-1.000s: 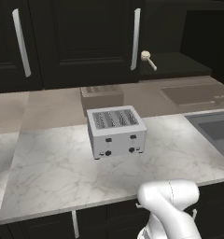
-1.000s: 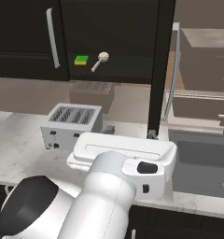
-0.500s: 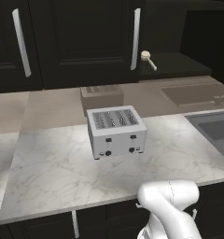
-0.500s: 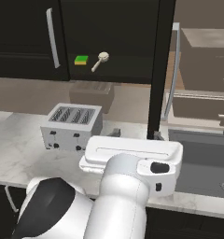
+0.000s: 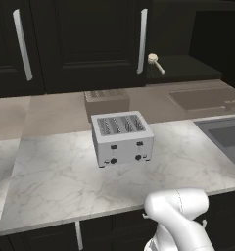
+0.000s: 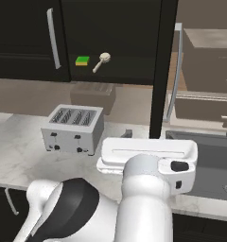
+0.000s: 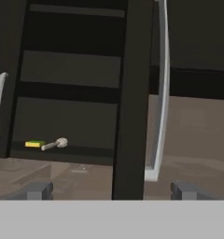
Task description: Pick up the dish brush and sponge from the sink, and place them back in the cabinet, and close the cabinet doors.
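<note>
The tall black panelled cabinet door (image 6: 161, 61) was found ajar; the spread, empty claw (image 7: 111, 190) should be pressed squarely against its face.

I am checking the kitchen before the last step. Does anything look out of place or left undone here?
One thing: the cabinet door stands open, seen edge-on with its silver handle facing out. The sponge and dish brush lie side by side on the cabinet shelf. The toaster sits upright. Nothing looks spilled or damaged.

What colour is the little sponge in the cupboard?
The sponge is bright green over yellow, clearest in the right base view.
</note>
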Tool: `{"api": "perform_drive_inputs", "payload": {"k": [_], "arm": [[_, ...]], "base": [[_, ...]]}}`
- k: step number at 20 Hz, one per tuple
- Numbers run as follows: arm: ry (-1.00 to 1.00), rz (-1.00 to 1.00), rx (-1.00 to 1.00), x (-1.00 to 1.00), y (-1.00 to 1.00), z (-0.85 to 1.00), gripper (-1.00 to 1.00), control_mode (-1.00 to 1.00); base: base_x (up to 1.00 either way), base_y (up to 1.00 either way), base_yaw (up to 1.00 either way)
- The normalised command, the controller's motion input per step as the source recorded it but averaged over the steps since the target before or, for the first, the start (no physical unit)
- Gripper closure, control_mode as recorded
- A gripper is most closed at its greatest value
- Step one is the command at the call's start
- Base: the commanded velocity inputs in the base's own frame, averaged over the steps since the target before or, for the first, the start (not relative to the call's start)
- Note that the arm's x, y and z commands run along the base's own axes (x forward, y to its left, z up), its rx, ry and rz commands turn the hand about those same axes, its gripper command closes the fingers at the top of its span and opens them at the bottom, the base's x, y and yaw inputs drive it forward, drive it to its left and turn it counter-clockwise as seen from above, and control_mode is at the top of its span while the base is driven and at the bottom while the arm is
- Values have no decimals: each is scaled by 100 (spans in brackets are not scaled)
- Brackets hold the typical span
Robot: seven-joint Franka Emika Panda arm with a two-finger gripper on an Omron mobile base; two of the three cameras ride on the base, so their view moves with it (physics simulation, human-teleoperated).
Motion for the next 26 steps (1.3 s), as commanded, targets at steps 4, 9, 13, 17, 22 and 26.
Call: {"api": "perform_drive_inputs", "payload": {"k": [4,9,13,17,22,26], "arm": [[0,6,0,11,-20,0,-100,-100],[0,7,0,8,-21,-1,-100,-100],[0,8,0,8,-24,-2,-100,-100],[0,9,0,1,-23,-2,-100,-100],[0,10,0,2,-17,-5,-100,-100],[0,9,0,19,-16,-4,-100,-100]], "base": [[0,0,0],[0,0,0],[0,0,0],[0,0,0],[0,0,0],[0,0,0]]}}
